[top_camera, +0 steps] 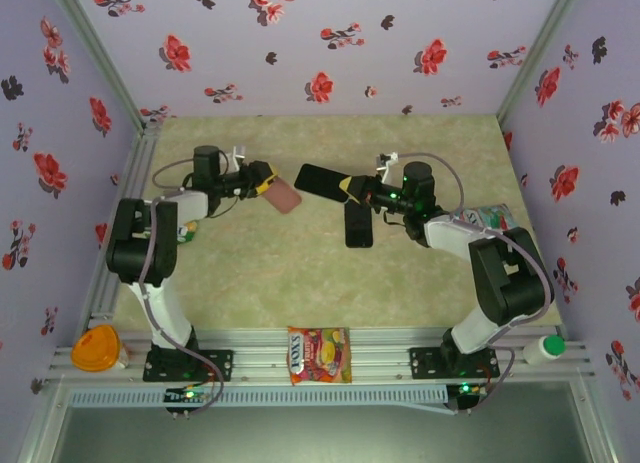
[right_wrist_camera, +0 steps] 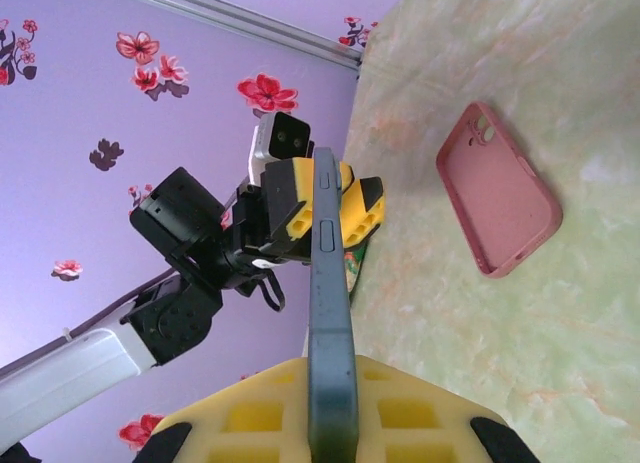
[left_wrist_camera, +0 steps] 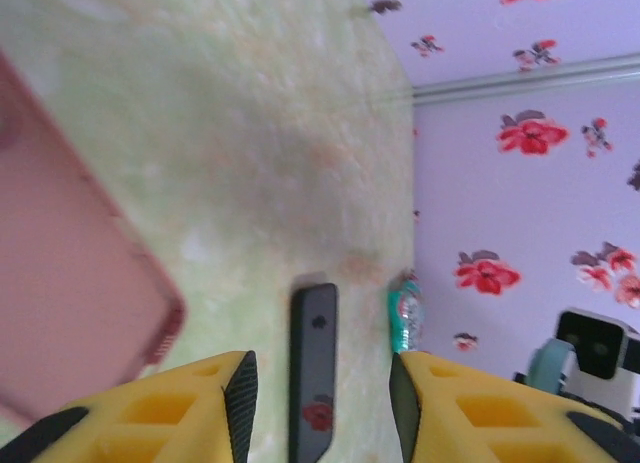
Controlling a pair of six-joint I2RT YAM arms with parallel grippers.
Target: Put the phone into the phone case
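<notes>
The right gripper (right_wrist_camera: 330, 381) is clenched on the phone (right_wrist_camera: 328, 283), which is pinched by its lower end and seen edge-on in the right wrist view, rising clear of the jaws. In the top view the phone (top_camera: 320, 179) is held off the table (top_camera: 260, 273), projecting from the right gripper (top_camera: 352, 190) toward the left arm.

The left gripper (left_wrist_camera: 322, 383) is parted, and nothing is gripped between its pads; the phone is merely seen through the gap, well beyond them. The phone case (left_wrist_camera: 70, 283) lies outside those jaws, just beside the left finger. In the right wrist view the phone case (right_wrist_camera: 497, 188) is seen flat on the table, hollow side up, with its camera cut-out at the far end, apart from both grippers.

The step in hand is judged to be the carrying of the phone to the case; insertion is not yet begun. For the next move, the phone must be brought over the case, laid flat, matched to the cut-out end, and pressed in. The case may need to be steadied by the left gripper (top_camera: 262, 180), since it could slide.
</notes>
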